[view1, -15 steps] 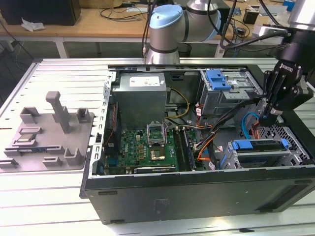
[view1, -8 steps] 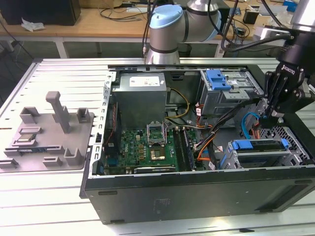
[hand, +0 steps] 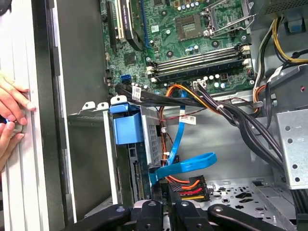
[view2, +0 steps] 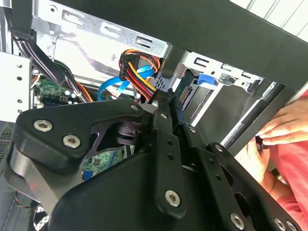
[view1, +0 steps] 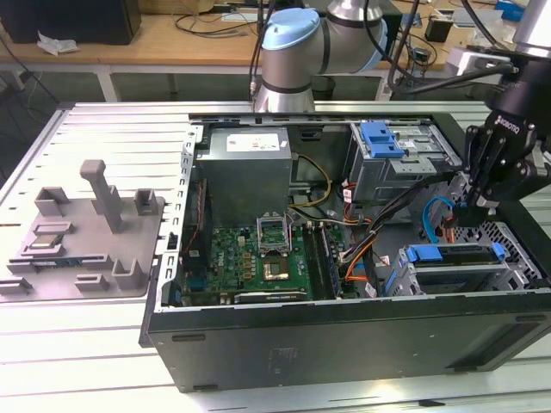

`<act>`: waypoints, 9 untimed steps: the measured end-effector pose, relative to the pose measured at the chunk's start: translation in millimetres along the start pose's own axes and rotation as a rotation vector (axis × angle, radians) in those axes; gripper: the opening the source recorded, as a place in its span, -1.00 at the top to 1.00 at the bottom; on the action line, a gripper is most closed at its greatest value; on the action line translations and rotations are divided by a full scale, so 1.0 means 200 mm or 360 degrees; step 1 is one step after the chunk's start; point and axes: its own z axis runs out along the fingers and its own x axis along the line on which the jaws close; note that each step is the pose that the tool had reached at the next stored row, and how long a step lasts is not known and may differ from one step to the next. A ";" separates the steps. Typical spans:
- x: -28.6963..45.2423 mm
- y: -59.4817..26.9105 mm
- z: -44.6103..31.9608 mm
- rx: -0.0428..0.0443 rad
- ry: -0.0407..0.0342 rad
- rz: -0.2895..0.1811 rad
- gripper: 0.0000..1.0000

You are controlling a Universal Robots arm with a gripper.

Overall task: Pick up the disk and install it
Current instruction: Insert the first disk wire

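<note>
Gripper [view2: 168, 100] looms closest, fingers pinched on something thin, above the cables [hand: 185, 184]. Disk [view1: 456, 256] looks seated at four o'clock, probably held by its blue rails.

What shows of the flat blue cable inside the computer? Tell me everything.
The flat blue cable is a thin, glossy, plastic-looking ribbon. In the first wrist view it comes out from under the black cable bundle, runs alongside the drive cage, then folds into a slack loop beside the red, orange and yellow wire plug, near the gripper.
</note>
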 end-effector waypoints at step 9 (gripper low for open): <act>0.064 0.002 -0.005 0.0009 -0.0046 -0.0009 0.66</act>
